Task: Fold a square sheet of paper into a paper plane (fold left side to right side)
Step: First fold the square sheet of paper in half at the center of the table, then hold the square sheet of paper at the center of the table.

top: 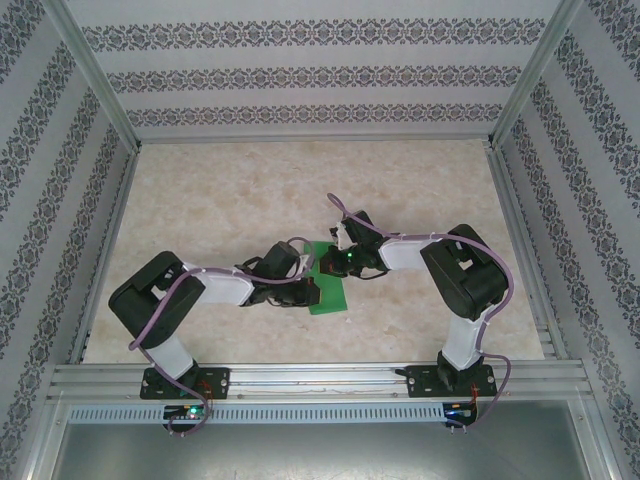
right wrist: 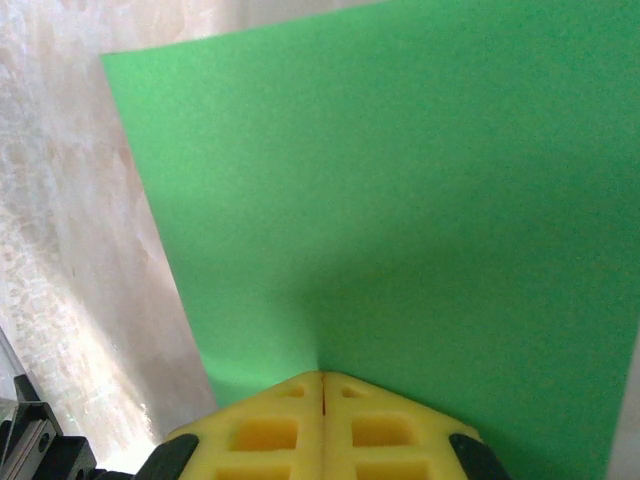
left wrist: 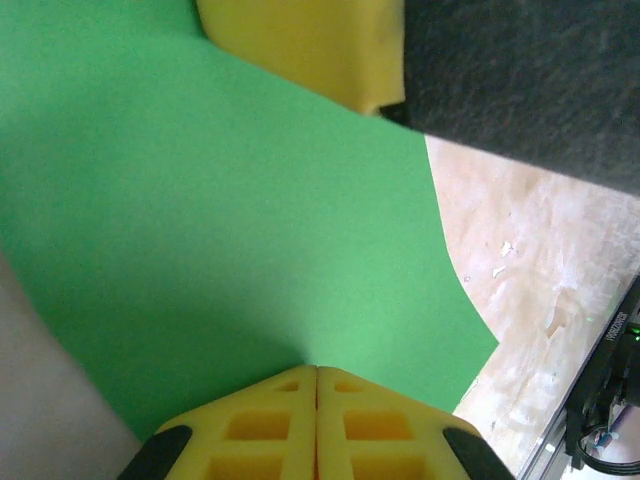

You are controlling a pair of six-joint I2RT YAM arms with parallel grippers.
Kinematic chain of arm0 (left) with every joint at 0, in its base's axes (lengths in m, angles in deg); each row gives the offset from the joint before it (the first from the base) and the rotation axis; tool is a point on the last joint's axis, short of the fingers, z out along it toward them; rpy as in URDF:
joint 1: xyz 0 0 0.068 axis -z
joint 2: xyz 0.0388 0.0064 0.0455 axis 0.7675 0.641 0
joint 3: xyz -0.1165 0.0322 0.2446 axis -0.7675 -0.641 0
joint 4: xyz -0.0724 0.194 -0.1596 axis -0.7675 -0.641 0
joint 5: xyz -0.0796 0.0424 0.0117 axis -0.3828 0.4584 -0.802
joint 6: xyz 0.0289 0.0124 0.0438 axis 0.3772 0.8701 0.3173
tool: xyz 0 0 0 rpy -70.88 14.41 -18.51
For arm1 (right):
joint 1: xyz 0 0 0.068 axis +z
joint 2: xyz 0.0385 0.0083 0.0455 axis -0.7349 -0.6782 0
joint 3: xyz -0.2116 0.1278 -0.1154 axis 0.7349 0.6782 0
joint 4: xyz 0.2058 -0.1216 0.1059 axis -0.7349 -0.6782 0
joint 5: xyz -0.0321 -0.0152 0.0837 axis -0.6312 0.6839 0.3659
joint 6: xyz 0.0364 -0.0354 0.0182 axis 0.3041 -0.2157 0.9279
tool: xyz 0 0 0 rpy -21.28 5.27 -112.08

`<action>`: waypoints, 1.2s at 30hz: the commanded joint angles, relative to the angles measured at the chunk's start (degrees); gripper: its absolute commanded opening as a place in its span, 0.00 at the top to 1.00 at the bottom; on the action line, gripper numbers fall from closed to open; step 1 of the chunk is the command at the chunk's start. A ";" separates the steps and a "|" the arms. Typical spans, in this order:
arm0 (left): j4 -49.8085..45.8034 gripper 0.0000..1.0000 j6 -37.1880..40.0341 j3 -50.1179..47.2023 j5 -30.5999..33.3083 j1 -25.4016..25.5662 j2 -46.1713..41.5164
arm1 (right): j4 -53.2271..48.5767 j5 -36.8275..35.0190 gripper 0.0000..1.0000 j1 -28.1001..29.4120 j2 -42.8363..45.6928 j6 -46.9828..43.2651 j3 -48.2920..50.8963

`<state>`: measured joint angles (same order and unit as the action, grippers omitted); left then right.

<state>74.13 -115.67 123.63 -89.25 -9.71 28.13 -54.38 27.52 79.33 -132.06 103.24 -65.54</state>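
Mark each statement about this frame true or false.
1. The sheet of paper is bright green. True.
2. The left jaws stand wide open. False: they are shut, tips together over the paper.
3. The right jaws are shut. True.
4. The paper is already a pointed dart. False: it is a plain sheet with squared corners.
5. It lies on the marbled beige table. True.
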 commanded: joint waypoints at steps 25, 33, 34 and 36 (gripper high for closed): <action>-10.79 0.93 -1.11 -2.15 0.92 -1.23 -16.45 | -6.10 -6.01 1.00 0.63 -0.80 -2.33 1.21; -7.59 0.94 0.50 3.61 0.49 -5.00 -7.03 | -6.05 -6.10 1.00 0.75 -0.46 -2.14 1.30; -6.43 0.94 0.19 4.22 0.29 -5.09 -5.46 | -5.99 -6.02 1.00 0.75 -0.53 -2.14 1.30; -4.79 0.95 0.03 5.45 -0.58 -5.09 -2.47 | -5.98 -5.60 1.00 0.84 -0.63 -2.07 1.14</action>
<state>66.52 -116.30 127.39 -89.07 -14.26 22.87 -55.05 26.27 79.81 -131.71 102.15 -65.74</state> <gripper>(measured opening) 0.059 0.042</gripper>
